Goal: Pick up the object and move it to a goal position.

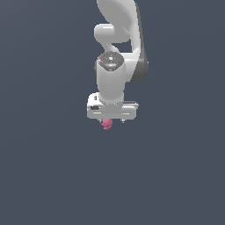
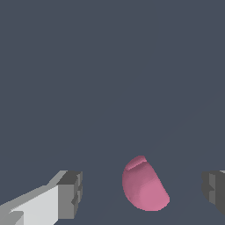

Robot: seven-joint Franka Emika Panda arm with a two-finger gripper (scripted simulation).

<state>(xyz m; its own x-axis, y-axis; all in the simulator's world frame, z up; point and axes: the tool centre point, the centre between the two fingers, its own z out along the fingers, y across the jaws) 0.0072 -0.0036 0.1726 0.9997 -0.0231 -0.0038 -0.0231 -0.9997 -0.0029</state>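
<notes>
Gripper [image 2: 139,191] spread wide, fingers [image 2: 66,193] well apart, nothing pinched. Pink object [image 2: 145,186] sits in the gap, nearer one finger, touching neither; in the exterior view it peeks out just below the hand, frame centre [image 1: 107,123]. Likely straddling it to close.

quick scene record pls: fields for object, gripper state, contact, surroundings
object: small pink-magenta rounded lump, slightly curved; in the exterior view it peeks out just under the gripper
gripper: open, the lump between the two fingertips with gaps on both sides
fingers: one grey pad on one side of the lump, the other at the frame edge on the opposite side
contact: none visible in the wrist view
arm: white Panda arm, wrist pointing down over the lump
surroundings: plain dark grey-blue surface
goal marker: none visible
</notes>
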